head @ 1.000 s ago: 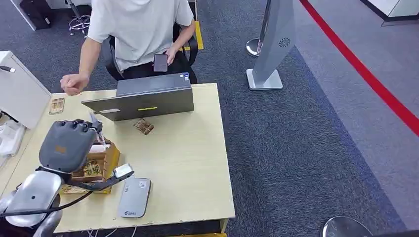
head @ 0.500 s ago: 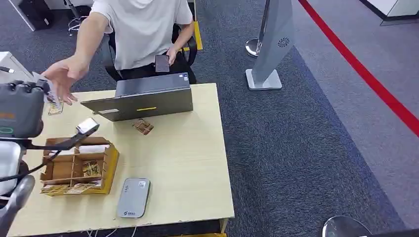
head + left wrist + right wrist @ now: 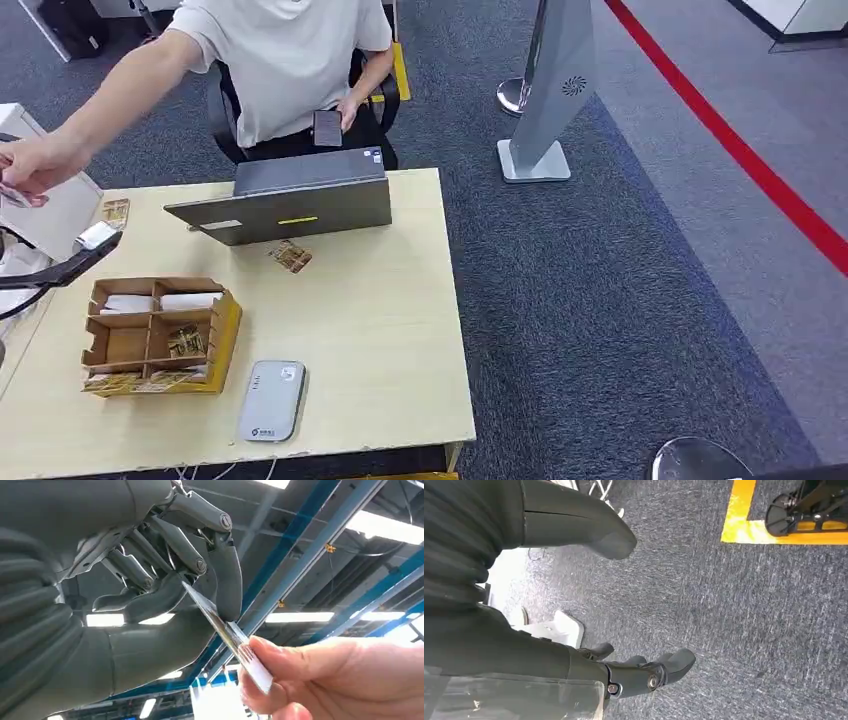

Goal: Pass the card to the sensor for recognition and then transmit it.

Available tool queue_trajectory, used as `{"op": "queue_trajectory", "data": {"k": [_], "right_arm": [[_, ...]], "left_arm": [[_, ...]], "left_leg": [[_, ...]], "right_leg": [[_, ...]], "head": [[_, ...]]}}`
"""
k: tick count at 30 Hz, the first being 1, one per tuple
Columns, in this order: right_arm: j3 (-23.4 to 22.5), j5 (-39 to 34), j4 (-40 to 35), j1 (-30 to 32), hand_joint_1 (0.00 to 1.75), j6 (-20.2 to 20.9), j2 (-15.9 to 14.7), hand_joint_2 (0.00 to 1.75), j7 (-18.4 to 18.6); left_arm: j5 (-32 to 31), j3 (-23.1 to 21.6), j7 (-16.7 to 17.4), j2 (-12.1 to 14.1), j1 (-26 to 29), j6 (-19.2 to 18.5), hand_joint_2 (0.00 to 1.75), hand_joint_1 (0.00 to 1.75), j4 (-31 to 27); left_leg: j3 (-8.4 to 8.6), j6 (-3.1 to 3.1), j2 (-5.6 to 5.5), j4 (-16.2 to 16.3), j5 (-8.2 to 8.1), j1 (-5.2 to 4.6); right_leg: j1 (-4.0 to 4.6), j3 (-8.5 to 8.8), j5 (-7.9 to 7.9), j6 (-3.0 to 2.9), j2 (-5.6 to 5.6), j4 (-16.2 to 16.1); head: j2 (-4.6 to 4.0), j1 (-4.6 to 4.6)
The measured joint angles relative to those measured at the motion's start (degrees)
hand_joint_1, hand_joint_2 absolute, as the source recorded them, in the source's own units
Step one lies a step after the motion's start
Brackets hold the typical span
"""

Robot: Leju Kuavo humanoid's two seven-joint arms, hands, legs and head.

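In the left wrist view my left hand point(image 3: 150, 575) pinches one end of a thin white card point(image 3: 225, 630) between thumb and a finger. A person's hand point(image 3: 340, 680) grips the card's other end. The head view has that person's hand point(image 3: 25, 168) stretched out at the far left edge, above the table's left side. The grey flat sensor point(image 3: 272, 400) lies near the table's front edge, right of the cardboard card box point(image 3: 150, 335). My right hand point(image 3: 644, 675) hangs over the carpet with its fingers apart, holding nothing.
A grey laptop point(image 3: 290, 195) stands at the back of the wooden table point(image 3: 380, 330), with the seated person behind it. Loose cards point(image 3: 290, 257) lie in front of the laptop and at the back left point(image 3: 115, 213). A white cabinet point(image 3: 45, 200) stands at the left.
My left hand rose from above the card box and swung left out of the head view. The person's arm reached left after it and took hold of the card's free end.
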Motion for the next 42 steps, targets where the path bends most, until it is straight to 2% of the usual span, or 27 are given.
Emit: {"op": "queue_trajectory", "data": {"k": [4,5,10,13,16,21,24,28,30,37,39,42], "right_arm": [[0.07,0.0,0.31,-0.01,0.0,-0.11,-0.26,1.75,0.02],[0.07,0.0,0.35,-0.01,0.0,-0.11,-0.28,1.75,0.04],[0.07,0.0,0.5,-0.04,0.0,-0.22,-0.48,1.75,0.07],[0.06,0.0,0.52,-0.05,0.0,-0.22,-0.55,1.75,0.07],[0.04,0.0,0.52,-0.02,0.0,-0.15,-0.55,1.75,0.13],[-0.24,-0.11,-0.18,0.16,0.0,1.18,-0.15,1.75,1.01],[-0.63,0.0,-1.79,0.51,0.0,2.62,0.74,1.75,1.42],[-1.62,-0.09,-3.63,0.56,0.0,3.43,1.86,1.75,0.74],[-2.32,-0.09,-4.72,0.65,0.0,4.31,2.6,1.75,0.41],[-6.21,0.0,-12.46,1.65,0.0,10.28,7.44,1.75,1.01],[-7.21,-0.02,-15.04,1.8,0.0,11.52,8.77,1.75,1.01],[-7.85,0.0,-17.31,1.81,0.0,12.17,10.12,1.75,1.03]], "left_arm": [[0.0,1.4,-0.37,-0.07,0.01,0.0,1.75,1.75,0.59],[0.0,1.66,-0.48,-0.09,0.01,0.0,1.75,0.0,0.7],[0.0,3.3,-3.21,-1.13,0.23,-1.03,1.75,0.0,0.94],[0.0,4.15,-3.56,-1.99,0.73,-1.03,1.75,0.0,0.94],[0.0,5.4,-4.92,-3.5,2.33,-1.2,1.75,0.0,0.28],[0.11,6.75,-8.11,-7.32,8.84,-1.97,1.75,0.0,-5.23],[0.09,6.62,-8.26,-9.27,13.63,-2.05,1.75,0.0,-9.42],[0.39,6.58,-8.18,-10.54,18.87,-1.94,1.75,0.0,-13.16],[0.83,6.86,-8.31,-10.73,23.53,-0.7,1.75,0.0,-15.35],[0.92,10.56,-8.55,-13.27,44.52,11.55,1.75,0.0,-22.41],[0.94,11.17,-8.11,-13.95,48.66,13.31,1.75,0.0,-23.72],[1.03,11.72,-7.61,-14.51,50.99,13.49,1.75,0.0,-24.59]], "left_leg": [[-0.03,0.0,0.0,0.0,-0.01,0.0],[-0.03,0.0,0.01,0.0,-0.01,0.0],[-0.06,0.0,-0.01,0.0,-0.01,-0.01],[-0.06,0.0,0.0,0.0,-0.01,-0.01],[-0.04,0.0,0.0,0.0,0.0,-0.01],[-0.04,0.01,0.02,0.0,-0.01,-0.02],[-0.06,0.03,0.03,0.0,-0.07,-0.12],[-0.07,0.03,0.04,-0.02,-0.1,-0.11],[-0.03,0.04,0.19,-0.03,-0.13,-0.11],[0.02,0.0,0.27,-0.04,-0.35,-0.08],[0.02,0.02,0.19,-0.04,-0.36,-0.1],[0.0,0.05,-0.11,-0.05,-0.38,-0.08]], "right_leg": [[0.0,-0.05,0.0,0.0,0.03,-0.02],[0.0,-0.07,0.0,0.0,0.04,-0.02],[0.01,-0.08,-0.01,0.0,0.01,-0.02],[0.01,-0.07,0.0,0.0,0.0,-0.02],[0.01,-0.07,0.0,0.0,0.01,-0.02],[-0.01,-0.07,0.0,0.0,0.02,-0.03],[-0.01,-0.09,-0.02,0.02,0.04,-0.06],[0.0,-0.07,-0.03,0.01,0.07,-0.05],[0.0,-0.07,-0.04,0.0,0.21,-0.05],[0.01,-0.07,-0.27,-0.1,0.29,-0.05],[0.01,-0.05,-0.35,-0.01,0.23,-0.05],[0.02,0.08,-0.36,-0.02,-0.09,-0.05]], "head": [[0.0,0.0],[0.0,0.0],[0.0,0.0],[0.02,0.0],[0.0,0.0],[0.02,0.0],[0.02,0.04],[0.02,0.0],[0.0,0.0],[0.0,0.0],[0.0,0.0],[0.0,0.07]]}}
